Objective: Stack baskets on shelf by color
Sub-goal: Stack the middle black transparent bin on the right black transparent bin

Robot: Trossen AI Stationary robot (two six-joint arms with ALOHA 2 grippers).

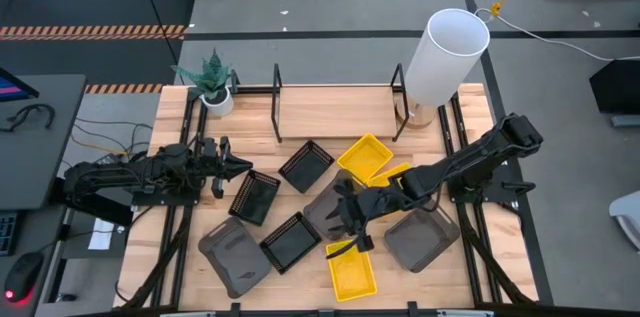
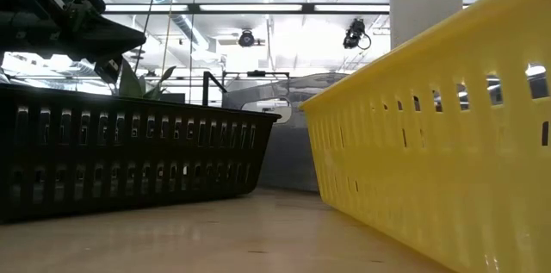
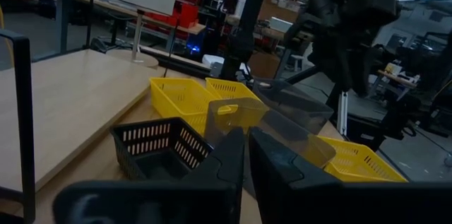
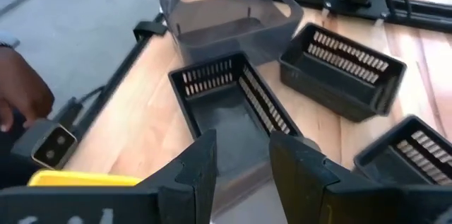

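Right hand [image 1: 348, 225], fingers parted and empty, hovers over the baskets scattered on the worktop [image 1: 170, 257], apparently lining up on a black basket [image 4: 229, 107], while the left hand [image 1: 236, 166] waits closed at the left and the shelf [image 1: 335, 112] holds none.

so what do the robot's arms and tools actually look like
Both arms are dark, nearly black, built of jointed segments. The left tool and right tool each end in two flat, blocky dark fingers with angular edges. Their surface is matte, with no coloured markings visible.
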